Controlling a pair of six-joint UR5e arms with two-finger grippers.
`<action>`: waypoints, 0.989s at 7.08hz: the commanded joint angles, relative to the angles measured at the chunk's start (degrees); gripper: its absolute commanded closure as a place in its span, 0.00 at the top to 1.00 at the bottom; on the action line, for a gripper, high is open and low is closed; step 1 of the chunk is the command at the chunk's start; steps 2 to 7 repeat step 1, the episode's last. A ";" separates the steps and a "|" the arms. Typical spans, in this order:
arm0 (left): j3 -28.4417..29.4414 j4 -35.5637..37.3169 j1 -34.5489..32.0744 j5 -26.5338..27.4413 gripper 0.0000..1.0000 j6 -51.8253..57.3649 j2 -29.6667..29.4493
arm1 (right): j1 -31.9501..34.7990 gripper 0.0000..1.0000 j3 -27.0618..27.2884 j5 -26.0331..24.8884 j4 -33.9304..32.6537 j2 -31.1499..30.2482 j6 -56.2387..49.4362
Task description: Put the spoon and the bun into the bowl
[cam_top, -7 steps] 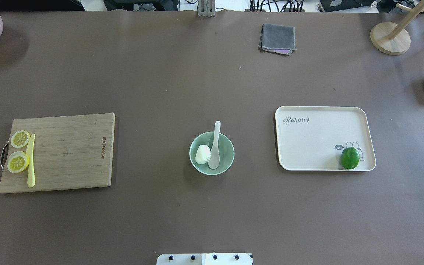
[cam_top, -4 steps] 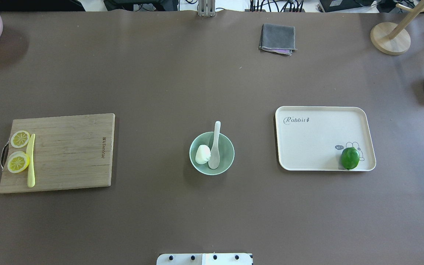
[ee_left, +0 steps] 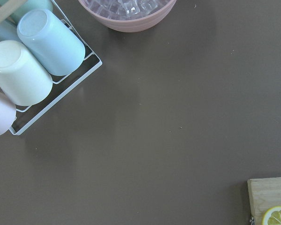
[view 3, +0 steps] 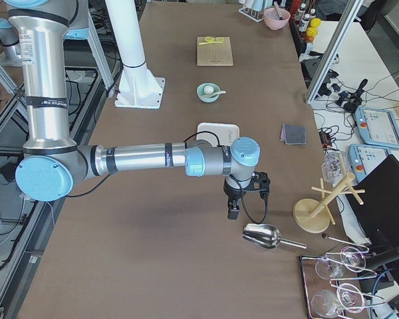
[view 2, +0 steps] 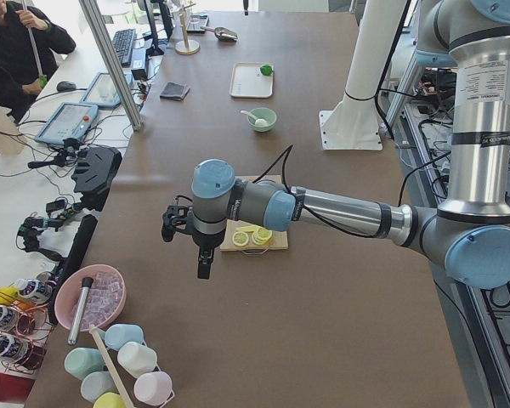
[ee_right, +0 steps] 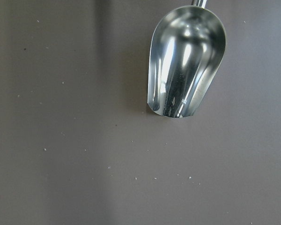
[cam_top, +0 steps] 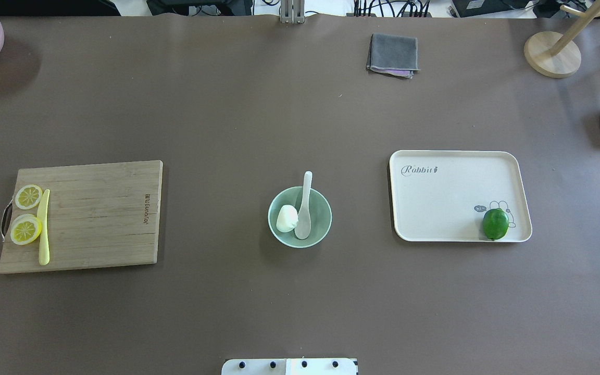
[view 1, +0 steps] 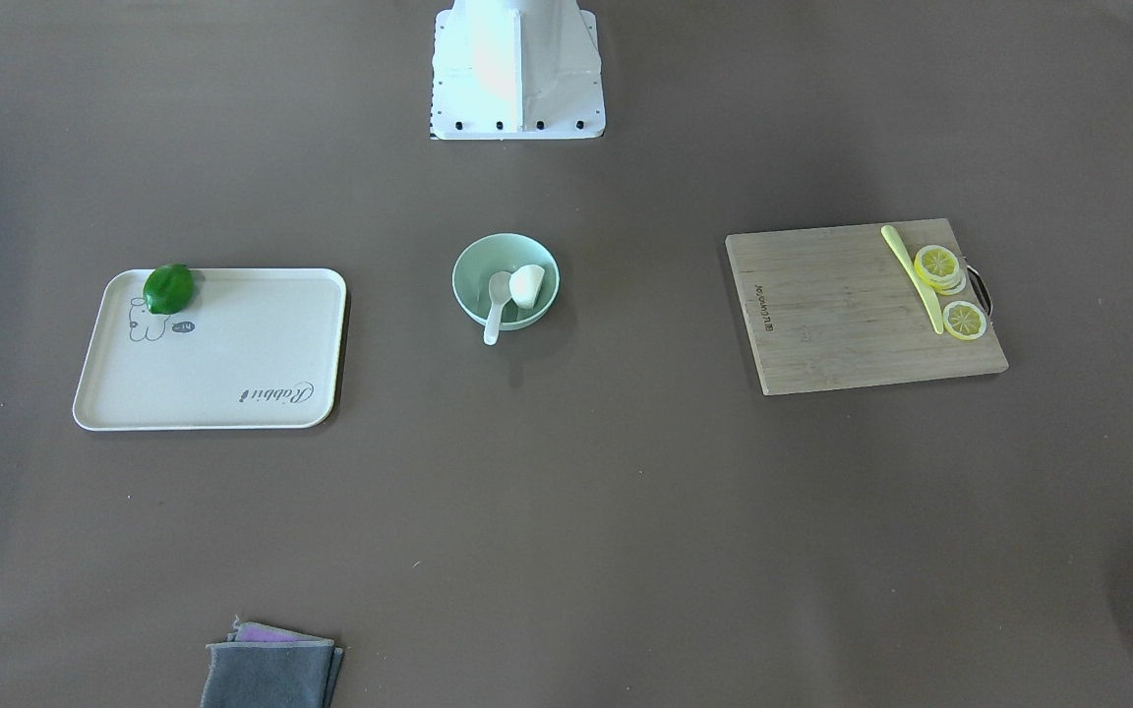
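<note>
A wide table [cam_top: 300,120] under a matt brown cover fills the overhead view; along its 12 o'clock edge run cables and gear, and in the left side view a person in a dark top [view 2: 17,42] sits at a bench of keyboards and tablets beside it.

Nothing on the table has shifted since a second ago; every item lies where it lay.

The round pale mint-green bowl [cam_top: 322,219] stands at the table's centre; inside it the small glossy white soup spoon [cam_top: 305,203] lies with its scoop down and its handle reaching over the rim at 12 o'clock; the small white pleated bun [cam_top: 287,218] sits against the scoop at its 9 o'clock.

At the bowl's 9 o'clock, well apart, lies a rectangular wooden cutting board [cam_top: 102,219] with three lemon slices [cam_top: 28,196] and a thin yellow knife [cam_top: 44,226]; at 3 o'clock a cream rectangular tray [cam_top: 451,198] carries a green lime [cam_top: 495,224] in one corner; at 1 o'clock lies a folded grey cloth [cam_top: 392,54].

The left gripper [view 2: 203,272] hangs beyond the board, near a pink bowl [view 2: 89,297]; the right gripper [view 3: 233,212] hangs above a shiny metal scoop [view 3: 263,236]; both are far from the bowl; whether their claws are spread or pressed together I cannot tell.
</note>
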 commanded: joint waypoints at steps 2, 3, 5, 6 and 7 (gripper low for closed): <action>-0.24 0.02 -0.05 0.03 0.98 -0.16 0.09 | 0.21 1.00 0.13 -0.08 0.00 0.03 0.00; -0.24 0.02 -0.05 0.03 0.98 -0.16 0.09 | 0.21 1.00 0.13 -0.08 0.00 0.03 0.00; -0.24 0.02 -0.05 0.03 0.98 -0.16 0.09 | 0.21 1.00 0.13 -0.08 0.00 0.03 0.00; -0.24 0.02 -0.05 0.03 0.98 -0.16 0.09 | 0.21 1.00 0.13 -0.08 0.00 0.03 0.00; -0.24 0.02 -0.05 0.03 0.98 -0.16 0.09 | 0.21 1.00 0.13 -0.08 0.00 0.03 0.00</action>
